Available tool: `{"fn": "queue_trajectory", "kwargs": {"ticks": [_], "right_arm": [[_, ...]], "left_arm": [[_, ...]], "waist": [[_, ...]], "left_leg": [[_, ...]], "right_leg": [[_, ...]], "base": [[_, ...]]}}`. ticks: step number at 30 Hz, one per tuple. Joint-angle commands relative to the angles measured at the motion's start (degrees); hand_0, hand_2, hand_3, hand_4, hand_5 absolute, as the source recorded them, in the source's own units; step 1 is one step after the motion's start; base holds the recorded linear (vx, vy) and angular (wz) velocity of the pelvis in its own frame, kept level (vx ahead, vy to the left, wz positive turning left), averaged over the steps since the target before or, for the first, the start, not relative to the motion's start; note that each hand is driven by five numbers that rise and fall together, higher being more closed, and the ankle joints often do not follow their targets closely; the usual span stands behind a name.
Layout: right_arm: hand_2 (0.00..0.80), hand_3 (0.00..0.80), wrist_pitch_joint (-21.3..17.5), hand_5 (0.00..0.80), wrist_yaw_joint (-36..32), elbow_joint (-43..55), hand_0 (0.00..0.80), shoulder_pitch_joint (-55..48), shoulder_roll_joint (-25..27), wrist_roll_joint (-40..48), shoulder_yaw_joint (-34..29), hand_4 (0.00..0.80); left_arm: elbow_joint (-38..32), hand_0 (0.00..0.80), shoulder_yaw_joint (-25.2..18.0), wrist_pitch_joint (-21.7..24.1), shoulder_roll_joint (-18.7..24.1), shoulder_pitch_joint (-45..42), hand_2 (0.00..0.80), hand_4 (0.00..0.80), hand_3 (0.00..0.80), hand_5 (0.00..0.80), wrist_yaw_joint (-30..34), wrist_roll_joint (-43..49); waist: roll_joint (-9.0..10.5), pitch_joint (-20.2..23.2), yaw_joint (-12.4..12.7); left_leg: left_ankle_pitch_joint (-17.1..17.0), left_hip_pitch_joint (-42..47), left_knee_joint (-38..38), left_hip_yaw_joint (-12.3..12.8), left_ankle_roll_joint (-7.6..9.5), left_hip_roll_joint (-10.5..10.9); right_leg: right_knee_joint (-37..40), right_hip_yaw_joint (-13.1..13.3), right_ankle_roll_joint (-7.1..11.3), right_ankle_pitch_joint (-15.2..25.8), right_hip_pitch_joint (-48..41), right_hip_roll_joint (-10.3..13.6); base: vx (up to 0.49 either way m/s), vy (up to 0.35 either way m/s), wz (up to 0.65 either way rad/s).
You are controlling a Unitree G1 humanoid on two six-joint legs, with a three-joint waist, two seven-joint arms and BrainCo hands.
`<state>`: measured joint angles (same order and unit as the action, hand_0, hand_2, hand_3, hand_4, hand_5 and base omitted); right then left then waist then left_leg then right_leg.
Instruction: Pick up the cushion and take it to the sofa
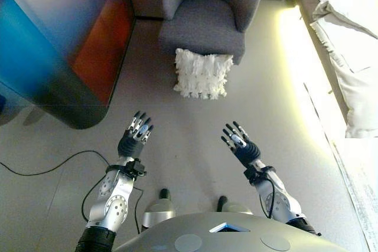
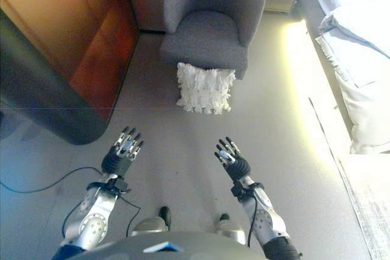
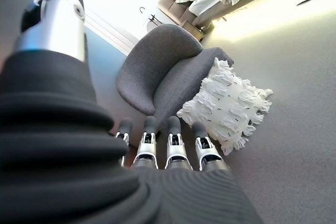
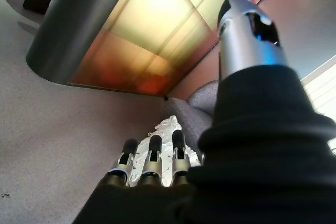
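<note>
the white tufted cushion stood on the grey floor at twelve o'clock from the robot, leaning against the front of the grey armchair, with the left hand at about ten o'clock and the right hand at about two o'clock, both well short of it, fingers straight and holding nothing. the head views showed the bed at two o'clock and the dark-edged orange panel at ten o'clock. the left wrist view showed the cushion whole past its fingers, whereas in the right wrist view the fingers partly hid it.
</note>
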<state>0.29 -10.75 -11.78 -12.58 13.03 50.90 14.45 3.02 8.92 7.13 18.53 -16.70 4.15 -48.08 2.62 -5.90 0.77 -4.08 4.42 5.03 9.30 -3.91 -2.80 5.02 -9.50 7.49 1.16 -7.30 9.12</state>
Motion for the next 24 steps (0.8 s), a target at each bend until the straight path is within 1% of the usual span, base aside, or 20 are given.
{"fn": "queue_trajectory", "kwargs": {"ticks": [1, 2, 4, 5, 6, 7, 8, 9, 10, 11, 12, 14, 15, 17, 18, 19, 20, 21, 22, 24], "right_arm": [[0.0, 0.0, -1.2, 0.0, -1.3, 2.0, 0.0, 2.6, 0.2, -0.2, 0.0, 0.0], [0.0, 0.0, -0.3, 0.0, -1.7, 2.2, 0.0, 2.5, 0.2, -0.1, -0.3, 0.0], [0.0, 0.0, 0.0, 0.0, -1.5, 2.5, 0.0, 2.3, -0.2, 0.1, -0.2, 0.0], [0.0, 0.0, -0.2, 0.0, -0.9, 2.6, 0.0, 2.5, -0.4, 0.7, -0.2, 0.0], [0.0, 0.0, -0.8, 0.0, -1.0, 2.3, 0.0, 2.6, -0.6, 1.0, -0.5, 0.0], [0.0, 0.0, -2.1, 0.0, -1.4, 1.6, 0.0, 2.6, -1.0, 1.0, -0.8, 0.0], [0.0, 0.0, -3.0, 0.0, -1.7, 1.1, 0.0, 2.2, -1.5, 0.5, -1.1, 0.0], [0.0, 0.0, -3.8, 0.0, -1.4, 1.3, 0.0, 1.4, -1.9, 0.0, -1.1, 0.0], [0.0, 0.0, -4.3, 0.0, -1.0, 1.8, 0.0, 0.4, -2.0, -0.2, -1.2, 0.0], [0.0, 0.0, -4.3, 0.0, -0.7, 2.8, 0.0, -0.7, -1.8, -0.2, -1.2, 0.0], [0.0, 0.0, -4.2, 0.0, -0.9, 3.4, 0.0, -1.6, -1.7, -0.1, -1.3, 0.0], [0.0, 0.0, -3.5, 0.0, -1.8, 3.7, 0.0, -3.4, -1.1, -0.1, -2.1, 0.0], [0.0, 0.0, -2.9, 0.0, -2.4, 3.7, 0.0, -4.1, -0.7, 0.0, -2.8, 0.0], [0.0, 0.0, -2.7, 0.0, -3.0, 3.4, 0.0, -4.1, 0.0, 0.4, -3.2, 0.0], [0.0, 0.0, -3.2, 0.0, -3.6, 2.8, 0.0, -3.3, 0.5, 1.3, -3.1, 0.0], [0.0, 0.0, -3.3, 0.0, -3.7, 2.5, 0.0, -2.3, 1.0, 2.3, -3.0, 0.0], [0.0, 0.0, -3.2, 0.0, -3.6, 2.3, 0.0, -1.2, 1.3, 3.4, -3.1, 0.0], [0.0, 0.0, -3.2, 0.0, -3.5, 2.1, 0.0, -1.0, 1.5, 3.8, -3.2, 0.0], [0.0, 0.0, -3.0, 0.0, -3.3, 1.9, 0.0, -0.8, 1.6, 4.6, -3.5, 0.0], [0.0, 0.0, -2.8, 0.0, -2.4, 2.1, 0.0, -1.3, 1.3, 5.0, -3.8, 0.0]], "left_arm": [[-2.4, 0.0, -1.2, 3.5, 0.0, 1.6, 0.0, 0.0, 0.0, 0.0, 0.1, 0.1], [-2.4, 0.0, -1.7, 3.1, 0.0, 0.9, 0.0, 0.0, 0.0, 0.0, 0.1, 0.3], [-1.9, 0.0, -2.4, 2.8, 0.3, 0.3, 0.0, 0.0, 0.0, 0.0, 0.6, 1.5], [-1.7, 0.0, -2.8, 2.9, 0.8, 0.5, 0.0, 0.0, 0.0, 0.0, 1.0, 2.2], [-1.5, 0.0, -3.3, 2.7, 1.3, 1.0, 0.0, 0.0, 0.0, 0.0, 1.6, 2.2], [-1.1, 0.0, -4.0, 2.6, 1.7, 1.3, 0.0, 0.0, 0.0, 0.0, 2.7, 2.2], [-0.7, 0.0, -4.4, 2.6, 1.9, 1.4, 0.0, 0.0, 0.0, 0.0, 3.0, 2.1], [-0.5, 0.0, -4.8, 2.1, 2.0, 1.4, 0.0, 0.0, 0.0, 0.0, 3.0, 2.0], [-0.2, 0.0, -5.0, 1.6, 2.2, 1.5, 0.0, 0.0, 0.0, 0.0, 2.9, 1.9], [-0.5, 0.0, -5.4, 1.0, 2.4, 1.4, 0.0, 0.0, 0.0, 0.0, 3.2, 1.6], [-0.9, 0.0, -5.8, 0.7, 2.6, 1.3, 0.0, 0.0, 0.0, 0.0, 3.5, 1.2], [-1.6, 0.0, -6.1, 0.8, 3.1, 0.8, 0.0, 0.0, 0.0, 0.0, 3.6, 0.4], [-2.3, 0.0, -6.1, 1.0, 3.3, 0.5, 0.0, 0.0, 0.0, 0.0, 3.6, -0.3], [-3.3, 0.0, -5.5, 1.2, 3.8, 0.4, 0.0, 0.0, 0.0, 0.0, 2.8, -1.2], [-3.3, 0.0, -4.6, 2.1, 4.1, 1.1, 0.0, 0.0, 0.0, 0.0, 2.0, -1.4], [-3.3, 0.0, -4.0, 2.4, 4.2, 1.6, 0.0, 0.0, 0.0, 0.0, 1.6, -1.4], [-3.0, 0.0, -3.2, 2.8, 4.4, 2.0, 0.0, 0.0, 0.0, 0.0, 1.4, -1.1], [-2.8, 0.0, -2.7, 2.9, 4.3, 2.1, 0.0, 0.0, 0.0, 0.0, 1.4, -1.1], [-2.4, 0.0, -1.9, 3.1, 4.3, 2.1, 0.0, 0.0, 0.0, 0.0, 1.6, -1.0], [-2.4, 0.0, -1.1, 2.7, 3.7, 1.8, 0.0, 0.0, 0.0, 0.0, 1.9, -0.5]], "waist": [[-0.49, -1.4, 0.4], [-0.38, -1.4, 0.5], [-0.18, -1.6, 0.7], [-0.09, -2.2, 0.9], [0.01, -2.7, 1.3], [-0.15, -3.5, 1.8], [-0.6, -3.8, 2.0], [-1.29, -4.6, 1.7], [-2.24, -5.3, 1.0], [-2.89, -5.9, 0.4], [-3.23, -6.3, -0.2], [-3.14, -6.9, -1.5], [-2.67, -6.9, -2.1], [-1.15, -7.3, -2.9], [0.09, -7.8, -3.6], [0.75, -8.1, -3.9], [1.47, -8.0, -4.4], [1.54, -8.0, -4.8], [1.87, -7.6, -5.4], [1.71, -7.2, -6.1]], "left_leg": [[7.3, 0.6, -2.9, 0.2, 3.35, 1.6], [7.8, 0.5, -3.7, 0.2, 3.67, 1.8], [8.9, -0.9, -6.9, 0.2, 4.56, 2.3], [9.7, -2.7, -9.9, 0.3, 5.3, 2.6], [10.6, -4.3, -12.4, 0.0, 6.25, 3.2], [11.8, -5.8, -14.9, -0.1, 7.68, 3.9], [12.2, -6.4, -15.3, -0.4, 8.81, 4.5], [12.9, -6.2, -15.8, -1.5, 9.76, 5.4], [13.3, -6.1, -16.5, -2.7, 10.05, 5.8], [13.8, -5.9, -17.4, -3.3, 10.12, 6.1], [14.5, -5.7, -18.1, -3.5, 10.03, 6.1], [16.2, -4.4, -19.1, -3.2, 9.75, 6.5], [16.8, -3.6, -19.1, -3.1, 9.5, 6.9], [18.4, -2.6, -19.7, -2.5, 9.24, 7.8], [20.2, -1.8, -20.5, -2.7, 9.12, 8.7], [21.1, -1.2, -20.7, -3.0, 8.98, 9.1], [22.3, 0.2, -20.5, -3.4, 8.71, 9.7], [22.8, 1.6, -20.1, -3.8, 8.45, 9.9], [23.5, 3.7, -19.8, -4.2, 8.34, 10.4], [25.2, 6.7, -20.0, -5.5, 8.55, 10.4]], "right_leg": [[-3.5, -0.7, 1.04, -0.8, 3.0, -0.5], [-4.3, -0.6, 1.22, -1.1, 3.0, 0.0], [-8.0, 0.2, 1.77, -2.0, 4.3, 1.7], [-12.0, 0.7, 1.86, -2.0, 5.9, 3.4], [-15.8, 1.1, 1.59, -1.1, 6.9, 5.2], [-22.5, 1.1, 1.14, 1.1, 8.4, 8.2], [-28.6, 2.0, 0.8, 5.4, 10.7, 10.3], [-36.2, 5.2, 0.59, 8.6, 14.0, 10.6], [-42.7, 7.9, 0.3, 10.8, 17.5, 9.9], [-47.5, 9.9, 0.39, 12.2, 21.3, 9.1], [-49.1, 10.8, 0.15, 12.3, 23.0, 8.6], [-46.3, 11.0, 0.09, 11.9, 24.9, 7.8], [-41.8, 9.6, 0.38, 11.5, 24.8, 6.9], [-33.3, 6.8, 1.51, 11.6, 25.1, 6.1], [-25.7, 4.6, 2.47, 11.2, 25.8, 5.3], [-20.7, 3.0, 2.96, 10.7, 25.9, 4.5], [-13.0, 0.5, 3.74, 10.4, 26.1, 3.2], [-8.8, -0.7, 4.12, 11.1, 26.1, 2.5], [-5.1, -1.6, 4.37, 12.6, 27.0, 1.8], [-3.7, -2.5, 4.21, 14.1, 27.9, 1.3]], "base": [[0.12, 0.089, -0.03], [0.116, 0.088, -0.03], [0.063, 0.095, -0.03], [-0.001, 0.102, -0.06], [-0.004, 0.163, -0.05], [0.008, 0.204, 0.0], [0.046, 0.28, 0.01], [0.087, 0.3, -0.08], [0.107, 0.293, -0.13], [0.128, 0.235, 0.03], [0.181, 0.18, 0.18], [0.279, 0.09, 0.16], [0.352, -0.004, 0.06], [0.376, -0.072, 0.06], [0.371, -0.124, -0.08], [0.503, -0.155, -0.1], [0.449, -0.117, 0.0], [0.619, -0.106, 0.16], [0.56, -0.067, 0.22], [0.696, -0.085, 0.23]]}}
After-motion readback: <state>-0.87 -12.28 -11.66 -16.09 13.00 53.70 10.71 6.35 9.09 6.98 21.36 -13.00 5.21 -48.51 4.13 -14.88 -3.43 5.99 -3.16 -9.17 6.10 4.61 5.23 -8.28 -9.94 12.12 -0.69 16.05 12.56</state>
